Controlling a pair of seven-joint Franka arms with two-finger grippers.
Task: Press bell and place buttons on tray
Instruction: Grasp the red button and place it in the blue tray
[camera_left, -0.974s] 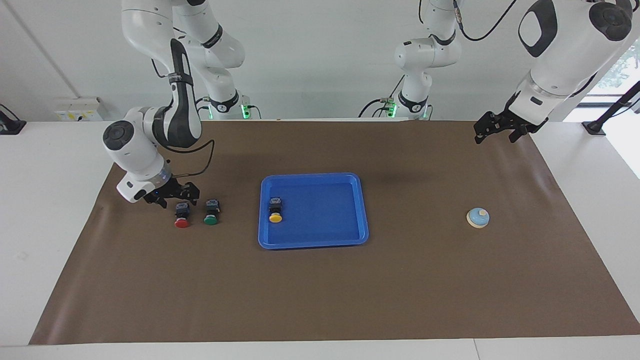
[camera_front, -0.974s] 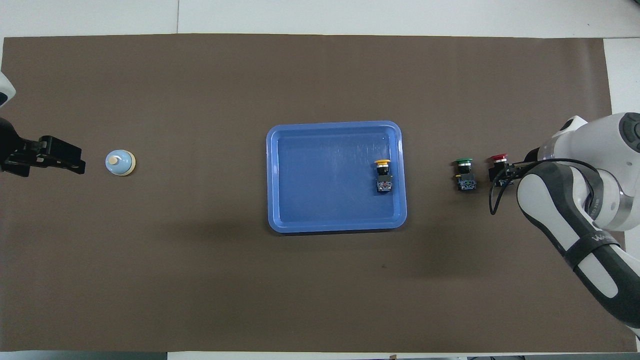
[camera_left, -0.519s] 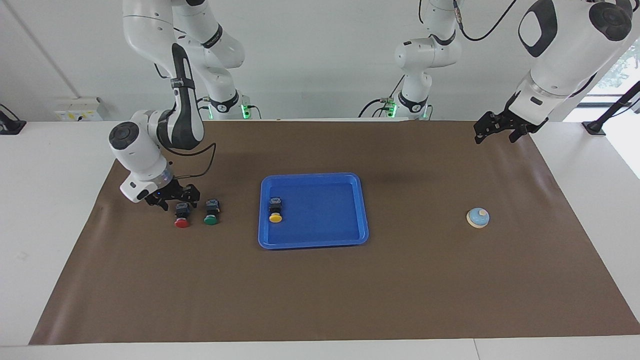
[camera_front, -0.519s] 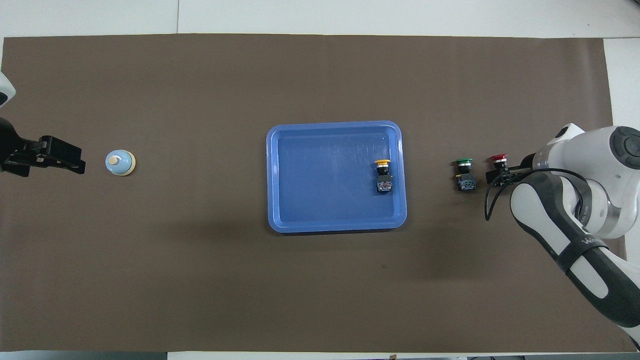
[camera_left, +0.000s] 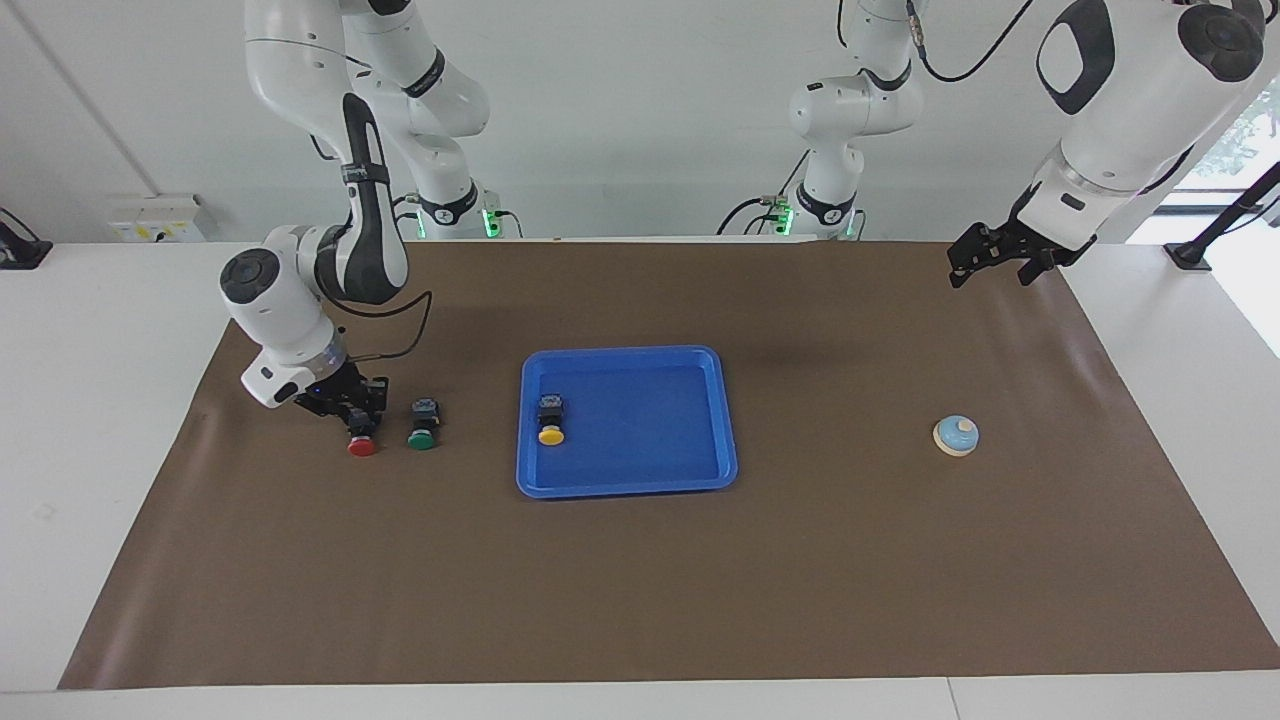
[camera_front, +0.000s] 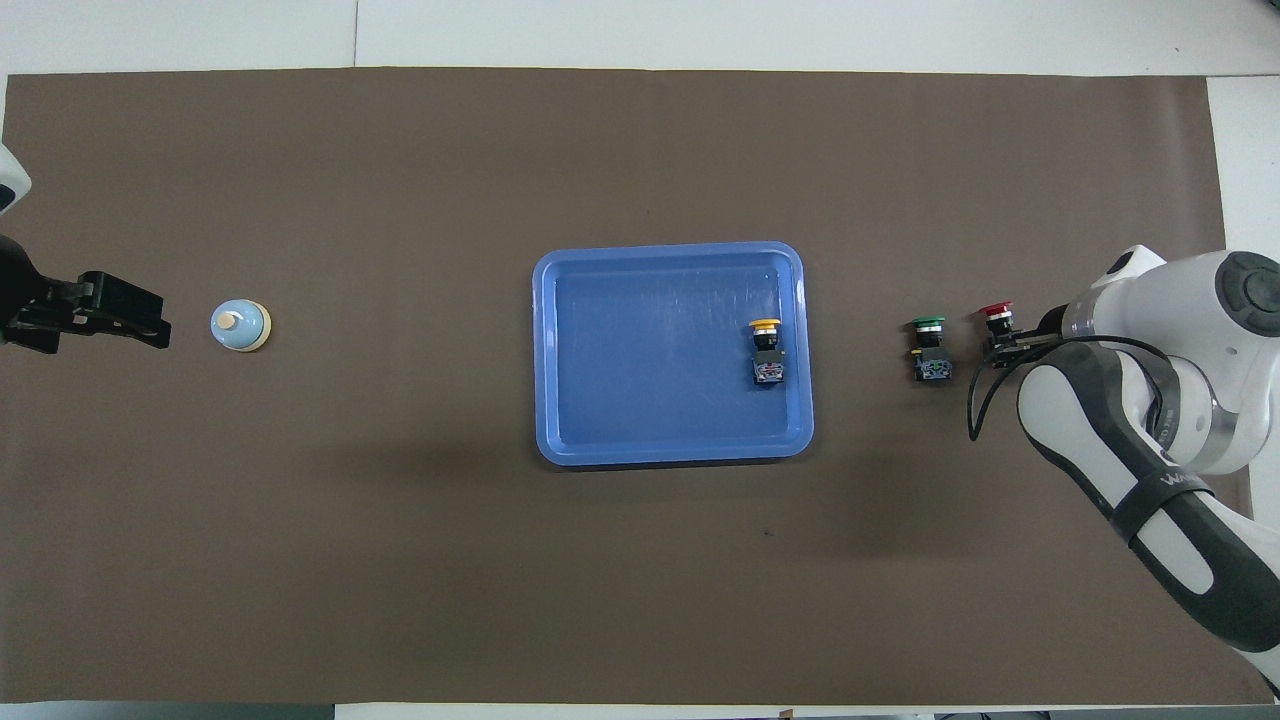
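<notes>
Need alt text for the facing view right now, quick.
The right gripper is shut on the red button beside the green button. The yellow button lies in the blue tray; the left gripper waits, open.

Glossy white arm shells with black joint caps and bands, thin black cables looping alongside, green lights glowing at both bases.

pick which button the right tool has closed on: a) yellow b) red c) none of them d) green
b, the right tool sits shut on the body of the red button on the mat, while the green button lies free beside it and the yellow button lies in the tray.
</notes>
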